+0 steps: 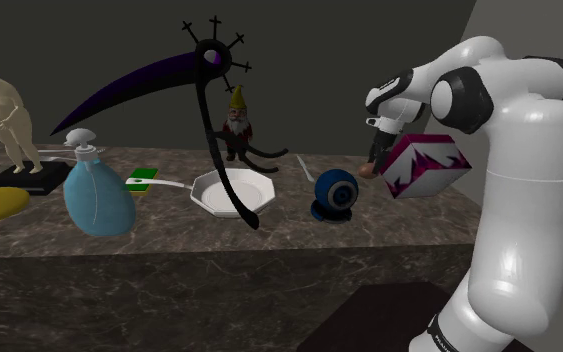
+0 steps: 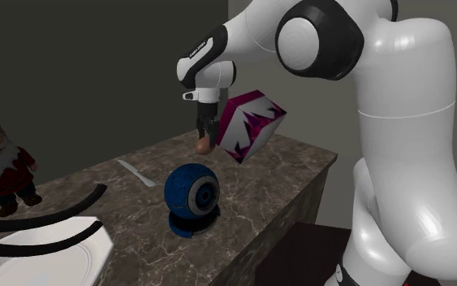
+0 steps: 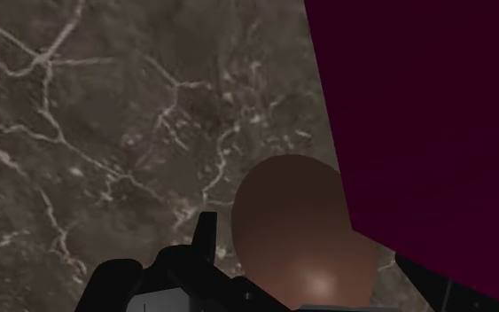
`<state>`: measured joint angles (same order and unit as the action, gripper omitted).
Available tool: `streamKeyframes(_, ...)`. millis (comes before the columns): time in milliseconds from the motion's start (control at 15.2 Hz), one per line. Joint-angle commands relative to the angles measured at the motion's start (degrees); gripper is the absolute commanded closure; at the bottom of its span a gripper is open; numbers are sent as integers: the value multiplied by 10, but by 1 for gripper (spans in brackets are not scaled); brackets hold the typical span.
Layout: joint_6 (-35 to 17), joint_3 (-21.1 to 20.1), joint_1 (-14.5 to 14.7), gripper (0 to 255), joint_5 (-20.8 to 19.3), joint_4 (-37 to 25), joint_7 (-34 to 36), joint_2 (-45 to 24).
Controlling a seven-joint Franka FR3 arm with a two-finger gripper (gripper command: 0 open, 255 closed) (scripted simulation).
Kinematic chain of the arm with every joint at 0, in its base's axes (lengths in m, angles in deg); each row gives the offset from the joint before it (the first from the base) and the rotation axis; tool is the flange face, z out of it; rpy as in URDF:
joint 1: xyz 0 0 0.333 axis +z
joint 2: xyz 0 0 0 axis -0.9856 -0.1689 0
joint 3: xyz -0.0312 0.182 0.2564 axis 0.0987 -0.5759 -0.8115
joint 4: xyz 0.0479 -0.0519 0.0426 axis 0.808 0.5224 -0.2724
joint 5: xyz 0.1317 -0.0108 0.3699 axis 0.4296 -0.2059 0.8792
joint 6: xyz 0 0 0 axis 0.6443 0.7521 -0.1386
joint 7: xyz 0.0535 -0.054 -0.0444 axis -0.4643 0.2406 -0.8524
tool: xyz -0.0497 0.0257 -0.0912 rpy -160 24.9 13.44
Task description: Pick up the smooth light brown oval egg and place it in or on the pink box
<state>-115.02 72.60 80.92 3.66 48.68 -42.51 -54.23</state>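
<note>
**Where is the egg at this moment?**
Between my tool's fingers. The two black fingers are open around the brown egg (image 2: pixel 203 145). Its rounded end shows below them, resting on the dark marbled worktop (image 2: pixel 283 166).

**And the pink box?**
Just beside the egg, on the second exterior view's right. The pink box (image 2: pixel 251 123) is magenta with a white jagged pattern. It is tilted, with one corner pointing down. In the wrist view its dark magenta side runs right alongside the egg (image 3: pixel 296 235). Whether the two touch, I cannot tell.

**So the egg is not over the box?**
No, it rests next to it, level with the box's lower half, with bare worktop beneath.

**What else is on the worktop?**
A blue ball-shaped camera (image 2: pixel 192 195) stands on a small base, nearer the front edge than my tool. A thin white utensil (image 2: pixel 137 172) lies flat behind it. Further toward the shoulder view's left there is a white eight-sided plate (image 1: pixel 231 192) with a black and purple scythe (image 1: pixel 154 72) leaning over it. A garden gnome (image 1: pixel 236 125) stands at the back. Beyond those are a blue spray bottle (image 1: pixel 97 195) and a pale figurine (image 1: pixel 4 115) on a black base.
</note>
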Motion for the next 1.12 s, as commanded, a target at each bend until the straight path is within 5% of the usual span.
streamKeyframes(0, -4, 0, -2, 0, 1, 6, -1, -4)
streamKeyframes(396, -4, 0, -2, 0, 1, 6, -1, -4)
streamKeyframes(462, -4, -1, -1, 255, 1, 6, -1, -5)
streamKeyframes(1056, -4, 0, -2, 255, 1, 6, -1, -4)
